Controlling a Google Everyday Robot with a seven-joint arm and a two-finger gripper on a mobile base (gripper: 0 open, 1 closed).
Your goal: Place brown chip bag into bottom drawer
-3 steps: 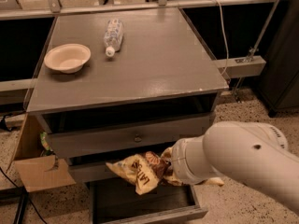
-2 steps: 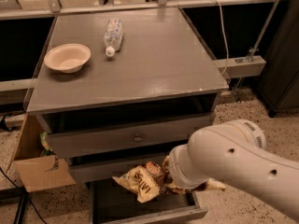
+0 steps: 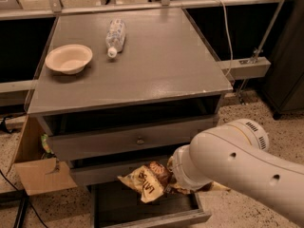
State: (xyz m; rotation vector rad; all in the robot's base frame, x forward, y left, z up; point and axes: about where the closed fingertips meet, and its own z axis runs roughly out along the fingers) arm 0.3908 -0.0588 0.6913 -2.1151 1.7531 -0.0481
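A: Where's the crinkled brown-and-cream foil chip bag [image 3: 145, 184]?
B: Hanging over the open, dark-lined bottom grey drawer [image 3: 156, 220], not yet down inside. Sits toward the drawer's far end.
A: What could go wrong?
B: Left tip very close to the middle grey drawer front [image 3: 95, 175] just above. Likely snag there if lowered without pulling nearer first. A release from this height is also risky: the light foil could drift and end up draped on the near rim. Bulky white arm [image 3: 237, 165] crowds the drawer's right side, so going lower risks a knock on the right wall or the drawer above.
A: Claw?
B: By the white wrist at the bag's right end. Opening: shut. Bag clear of any support and meeting the wrist there, so judged held, not confirmed.
A: Arm pose?
B: Enters from near right, forearm reaching across to the left. Wrist low in front of the cabinet, level with the gap between middle and bottom drawers.
A: Grey surface [image 3: 156, 65]?
B: Cream bowl [image 3: 69, 58] on the left, clear plastic bottle [image 3: 115, 36] lying farther back to its right. Well apart from the drawer work, no concern.
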